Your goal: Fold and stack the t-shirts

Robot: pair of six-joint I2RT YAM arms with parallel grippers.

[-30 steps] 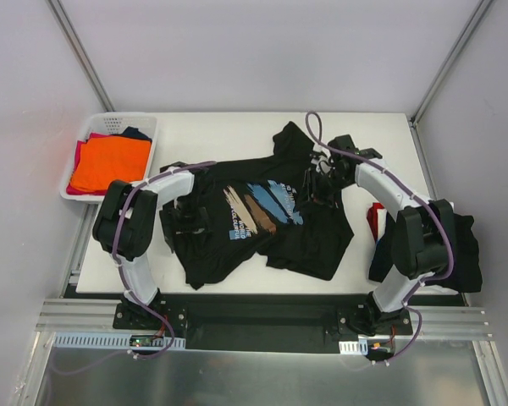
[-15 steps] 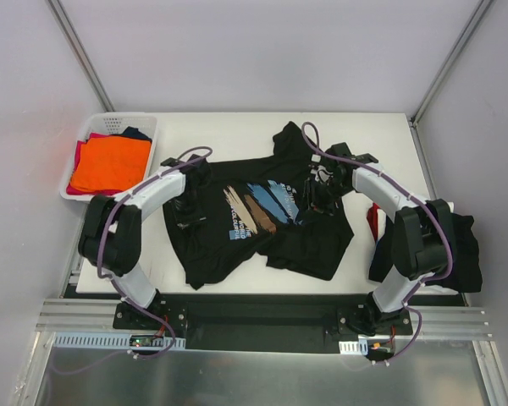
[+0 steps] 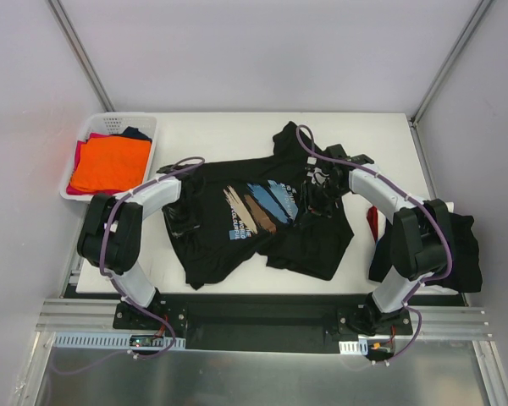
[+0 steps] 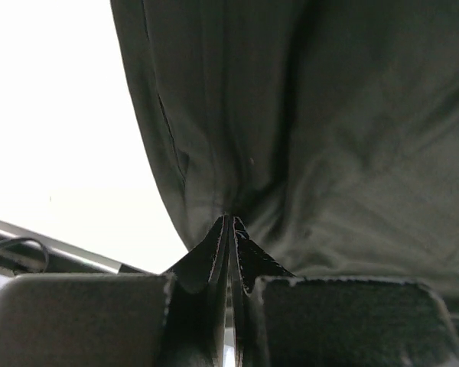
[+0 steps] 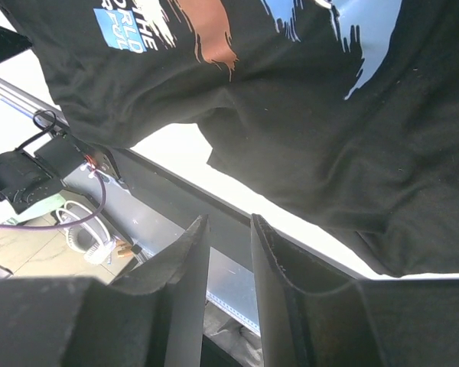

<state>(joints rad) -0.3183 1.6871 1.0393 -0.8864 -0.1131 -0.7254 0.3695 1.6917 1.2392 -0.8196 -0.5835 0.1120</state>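
White lettering is seen on a blue patch (image 5: 121,30) printed on the black t-shirt (image 5: 306,153). The patch lies up and to the left of the right gripper (image 5: 229,223), well apart from its fingertips. "THE" is read there, along with "ORLD", which is cut by the frame edge. The remaining letters are only partly made out. In the top view the same lettering is small but can be read.
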